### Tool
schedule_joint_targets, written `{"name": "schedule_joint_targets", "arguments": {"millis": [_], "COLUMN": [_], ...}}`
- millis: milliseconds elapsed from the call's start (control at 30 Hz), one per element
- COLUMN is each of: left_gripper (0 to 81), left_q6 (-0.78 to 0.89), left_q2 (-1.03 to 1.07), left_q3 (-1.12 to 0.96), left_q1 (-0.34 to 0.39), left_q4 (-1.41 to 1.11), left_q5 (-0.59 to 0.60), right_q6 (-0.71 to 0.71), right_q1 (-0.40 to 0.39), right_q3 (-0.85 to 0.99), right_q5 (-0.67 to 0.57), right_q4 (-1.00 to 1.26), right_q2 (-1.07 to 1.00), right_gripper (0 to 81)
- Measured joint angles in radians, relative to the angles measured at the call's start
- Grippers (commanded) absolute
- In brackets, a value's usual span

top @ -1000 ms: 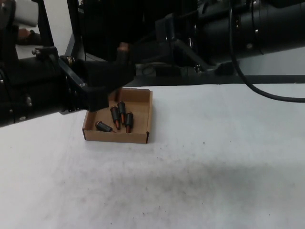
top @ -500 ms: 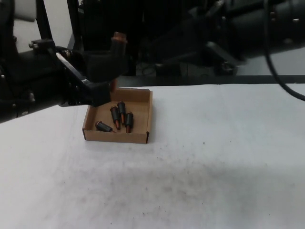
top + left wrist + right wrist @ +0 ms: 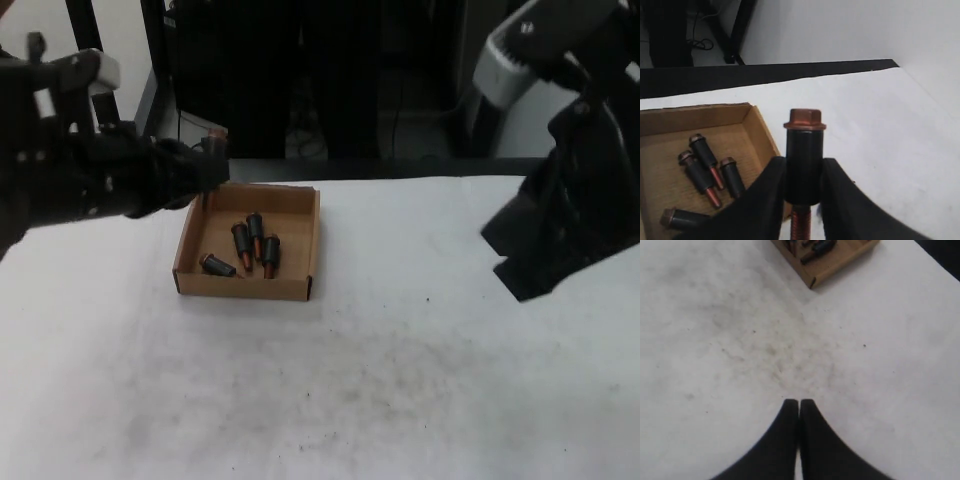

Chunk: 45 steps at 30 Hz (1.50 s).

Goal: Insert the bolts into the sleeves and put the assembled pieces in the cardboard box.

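The left arm (image 3: pixel 90 180) is black and matte, with a small pale grey piece (image 3: pixel 98 70) on its upper side. The right arm (image 3: pixel 570 210) is also black, bulky and angular, with a light grey-white cover (image 3: pixel 520 50) on its upper part. The left gripper (image 3: pixel 804 167) has two smooth black fingers (image 3: pixel 767 195), broad at the base and curving narrower to the tips, and the right gripper (image 3: pixel 799 403) has the same black, curved, tapering form.
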<state>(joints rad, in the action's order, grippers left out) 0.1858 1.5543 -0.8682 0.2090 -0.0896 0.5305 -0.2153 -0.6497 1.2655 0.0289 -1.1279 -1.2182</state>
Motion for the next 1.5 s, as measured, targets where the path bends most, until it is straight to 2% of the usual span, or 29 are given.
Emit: {"name": "schedule_joint_targets", "arguments": {"millis": [267, 467, 533, 767, 867, 1033, 1100, 1200, 1267, 1433, 1500], "left_gripper": [0.8, 0.6, 5.4, 34.2, 38.1, 35.7, 29.3, 13.9, 0.6, 0.8, 0.8], "left_q6": [-0.036, -0.036, -0.036, -0.017, 0.0, 0.022, 0.024, 0.01, -0.024, -0.073, -0.079], "left_q2": [0.28, 0.432, 0.446, 0.451, 0.451, 0.447, 0.429, 0.396, 0.357, 0.164, 0.076], "left_q3": [-0.277, -0.413, -0.423, -0.428, -0.431, -0.433, -0.433, -0.433, -0.433, -0.42, -0.398], "left_q1": [0.0, 0.0, 0.0, 0.009, 0.028, 0.049, 0.05, 0.05, 0.05, 0.05, 0.05], "left_q4": [0.156, 0.318, 0.337, 0.344, 0.344, 0.386, 0.445, 0.521, 0.589, 0.667, 0.67], "left_q5": [-0.009, -0.123, -0.149, -0.162, -0.162, -0.162, -0.162, -0.162, -0.162, -0.165, -0.178], "right_q6": [-0.038, -0.038, -0.038, -0.038, -0.038, -0.038, -0.038, -0.038, -0.038, -0.033, 0.031], "right_q1": [0.0, 0.0, 0.0, 0.0, 0.0, 0.0, 0.0, 0.0, 0.0, 0.0, 0.0], "right_q3": [-0.022, -0.022, -0.022, -0.022, -0.022, -0.022, -0.022, -0.022, -0.022, -0.022, -0.025], "right_q5": [0.017, 0.017, 0.017, 0.017, 0.017, 0.017, 0.017, 0.017, 0.037, 0.116, 0.128], "right_q4": [-0.002, -0.002, -0.002, 0.013, 0.014, 0.015, 0.015, 0.013, -0.006, -0.095, -0.128], "right_q2": [0.0, 0.0, 0.0, 0.0, 0.0, 0.0, 0.0, 0.0, 0.0, 0.002, 0.018], "right_gripper": [0.3, 0.3, 0.3, 0.3, 0.3, 0.3, 0.3, 0.3, 0.3, 0.3, 0.3]}}
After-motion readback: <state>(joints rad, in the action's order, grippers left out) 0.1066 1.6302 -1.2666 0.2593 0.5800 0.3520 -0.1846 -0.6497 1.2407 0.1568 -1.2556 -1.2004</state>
